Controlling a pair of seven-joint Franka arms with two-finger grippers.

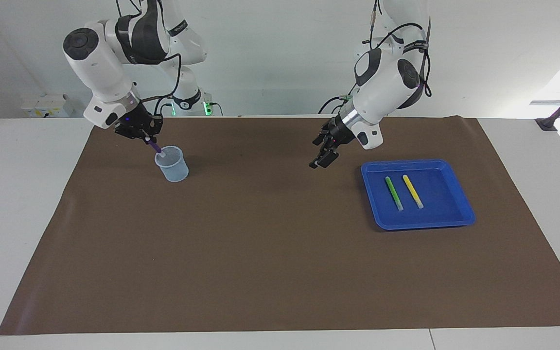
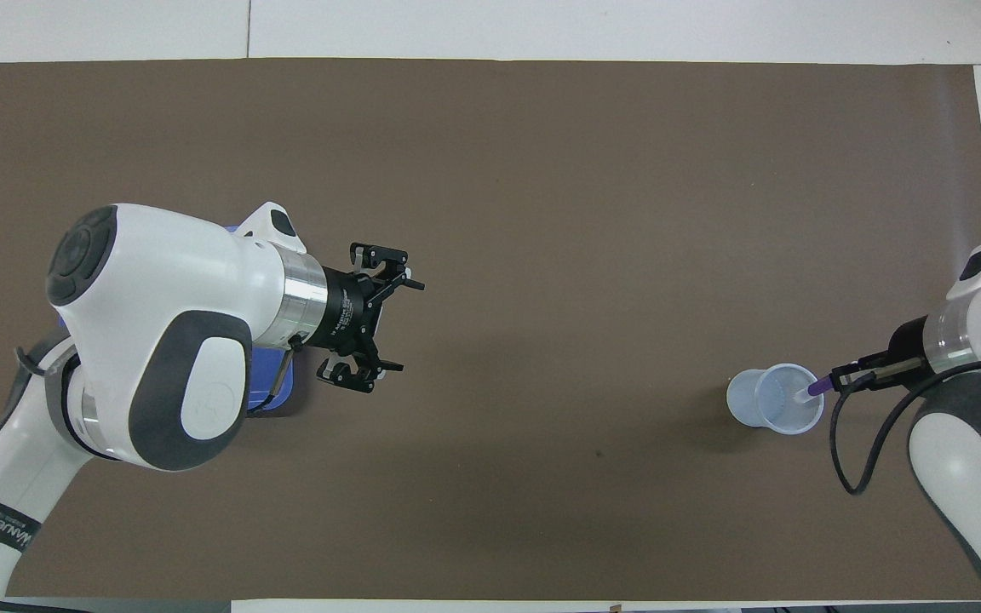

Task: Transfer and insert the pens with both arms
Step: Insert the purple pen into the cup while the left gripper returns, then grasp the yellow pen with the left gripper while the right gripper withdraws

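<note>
Facing view, purple pen (image 1: 155, 147) clamped in right fingers (image 1: 149, 139), tip over cup (image 1: 172, 164)

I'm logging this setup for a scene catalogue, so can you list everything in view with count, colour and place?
Mat: one, brown, covering most of the white table.
Tray: one, blue, on the mat toward the left arm's end.
Green pen: one, lying in the tray.
Yellow pen: one, lying in the tray beside the green pen.
Cup: one, clear plastic, on the mat toward the right arm's end.
Purple pen: one, held tilted, its pale tip at the cup's mouth.
Right gripper: black, shut on the purple pen, over the cup's rim.
Left gripper: black, open, empty, over the mat beside the tray.
</note>
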